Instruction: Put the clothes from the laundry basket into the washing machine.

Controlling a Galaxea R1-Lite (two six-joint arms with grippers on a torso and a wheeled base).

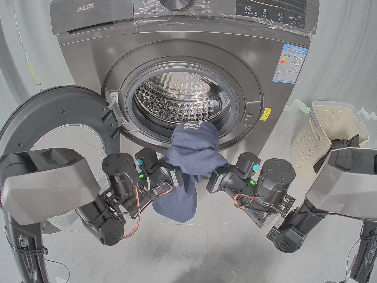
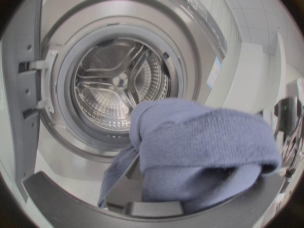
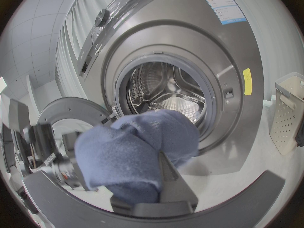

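1. The washer [image 1: 188, 48] stands on the floor [image 1: 220, 252] with its door [image 1: 59, 114] swung fully open to the robot's left.
2. The drum [image 1: 180, 95] shows its perforated steel wall through the round opening.
3. A blue garment [image 1: 194, 150] is bunched in front of the lower rim of the opening, outside the drum. Whether it touches the rim cannot be determined.
4. The left end effector [image 1: 181, 176] is clamped on the garment's left side. In the left wrist view one finger [image 2: 126, 178] shows below the cloth, and the rest of the cloth lies folded over the other finger.
5. The right end effector [image 1: 211, 179] is clamped on the garment's right side. In the right wrist view one finger [image 3: 172, 174] stands just beside the bunched cloth.
6. The two end effectors face each other at the same height, with the garment between them.
7. The lower part of the garment hangs free below the end effectors, clear of the floor.
8. The cream perforated basket [image 1: 314, 138] sits on the floor to the right of the washer, tilted, well apart from the garment.
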